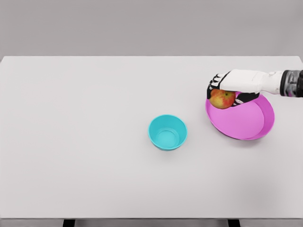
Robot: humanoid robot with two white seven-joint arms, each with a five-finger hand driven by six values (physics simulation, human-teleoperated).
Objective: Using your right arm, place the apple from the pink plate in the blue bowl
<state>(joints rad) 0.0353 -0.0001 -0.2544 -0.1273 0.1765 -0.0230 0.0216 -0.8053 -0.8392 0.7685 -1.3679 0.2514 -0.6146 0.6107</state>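
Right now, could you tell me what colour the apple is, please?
The apple is red with yellow patches, in the head view.

simulated test scene, white table, grey backdrop

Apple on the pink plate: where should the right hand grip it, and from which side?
Grip the apple around its round middle, coming from above and the right, as the right hand does now. It sits at the pink plate's left rim, leaving a clear path to the blue bowl.

white table (dark legs below), grey wall
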